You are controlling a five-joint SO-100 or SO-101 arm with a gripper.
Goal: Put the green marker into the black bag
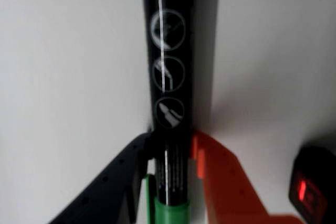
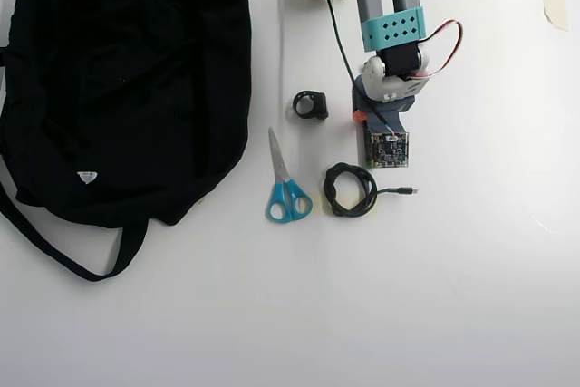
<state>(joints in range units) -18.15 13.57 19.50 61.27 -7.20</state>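
White tabletop: green marker is clamped between the gripper jaws right of the table's middle; black bag sits at the left edge. Transfer and release remain.

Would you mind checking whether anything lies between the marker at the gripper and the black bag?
In the wrist view the green marker sits between the fingers of the gripper. In the overhead view, a small black object and blue-handled scissors lie on the table between the arm and the black bag.

Green marker between gripper fingers
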